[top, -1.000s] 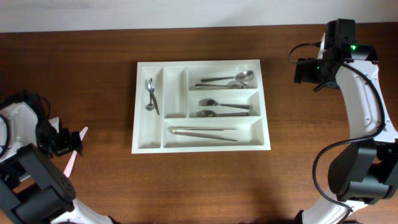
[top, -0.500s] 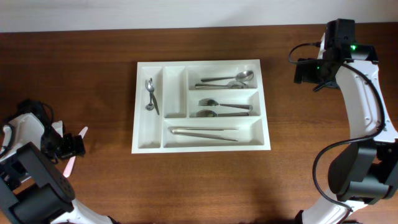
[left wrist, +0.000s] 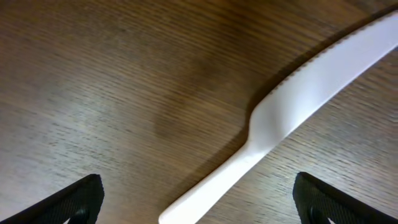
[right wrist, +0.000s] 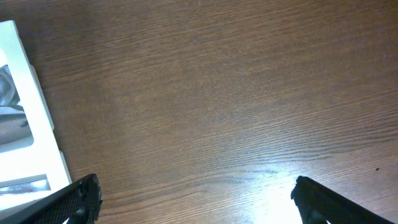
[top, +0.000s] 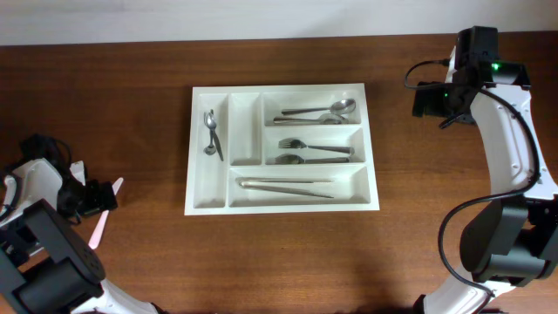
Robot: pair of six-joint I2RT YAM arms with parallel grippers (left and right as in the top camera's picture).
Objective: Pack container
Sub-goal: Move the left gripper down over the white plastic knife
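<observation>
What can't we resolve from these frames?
- Left wrist: both ends of the white plastic knife are cut off by the frame edges.
- Overhead: the knife's middle is hidden under the left gripper.
- Overhead: the metal spoons in the white plastic cutlery tray overlap and are too small to count.
- Right wrist: only a tray corner shows, the rest is cut off at the left edge.

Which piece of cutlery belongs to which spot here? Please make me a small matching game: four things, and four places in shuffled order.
Things
1. small spoon
2. forks
3. white plastic knife
4. large spoons

Places
A. on the bare table, outside the container
B. the container's top long compartment
C. the container's leftmost narrow compartment
D. the container's middle long compartment

Pairs: 1-C, 2-D, 3-A, 4-B
</observation>
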